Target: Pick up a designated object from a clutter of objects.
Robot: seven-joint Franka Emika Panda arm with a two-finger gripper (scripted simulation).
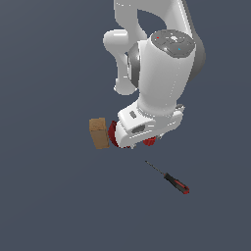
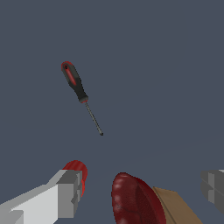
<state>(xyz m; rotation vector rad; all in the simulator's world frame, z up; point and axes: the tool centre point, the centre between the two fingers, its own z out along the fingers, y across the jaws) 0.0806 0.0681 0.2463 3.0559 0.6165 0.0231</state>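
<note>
The screwdriver (image 1: 169, 179) lies flat on the dark floor, apart from the other objects, its black-and-red handle toward the exterior view's right. In the wrist view the screwdriver (image 2: 79, 91) lies well away from my gripper (image 2: 140, 192), with bare floor in between. The gripper is open and holds nothing. Its grey fingertips (image 2: 68, 192) stand wide apart. In the exterior view the arm's hand (image 1: 147, 122) hovers above the clutter and hides the fingers.
A tan box (image 1: 99, 132) stands beside a dark red bowl (image 1: 113, 135), and a small red cup (image 1: 149, 142) peeks out under the hand. The wrist view shows the bowl (image 2: 133, 201), box (image 2: 175, 208) and cup (image 2: 76, 170) close under the fingers.
</note>
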